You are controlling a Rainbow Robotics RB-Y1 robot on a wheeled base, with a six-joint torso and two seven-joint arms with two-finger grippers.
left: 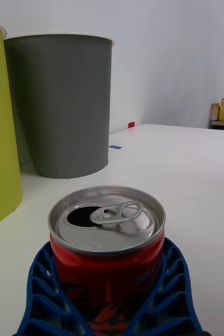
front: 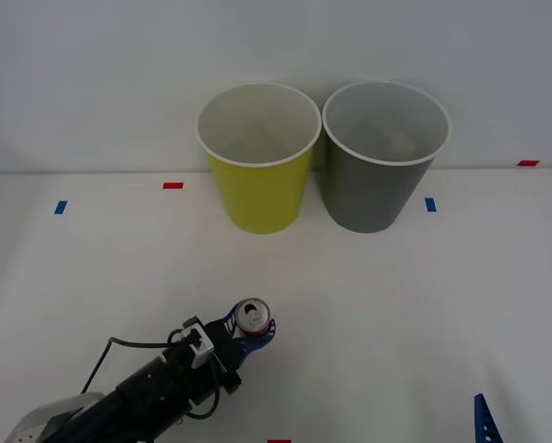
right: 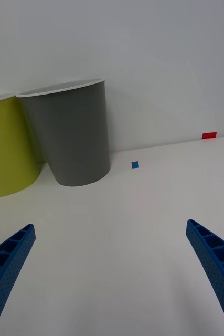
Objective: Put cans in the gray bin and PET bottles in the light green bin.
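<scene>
Red and silver, the can (front: pixel 252 317) stands upright on the white table (front: pixel 396 305), in the near part of it, a little to the left of the middle. Its top is opened and the pull tab is beside the hole. The left gripper (front: pixel 248 329) holds this can: in the left wrist view the 2 blue ribbed fingers (left: pixel 43 286) curve around the red body from both sides and press on it. The black left arm (front: pixel 151 388) comes in from the near left corner of the table.

At the far edge of the table, against the white wall, the 2 bins stand upright and just beside each other. The light green bin (front: pixel 259 157) is on the left and the gray bin (front: pixel 383 155) is on the right. Both have a white rim and a pale inside, and the can is well apart from them.

The right gripper (right: pixel 112 273) is raised over the near right of the table, with its fingers (right: pixel 9 262) spread wide and nothing between them. Small blue and red tape marks (front: pixel 173 185) lie on the table.
</scene>
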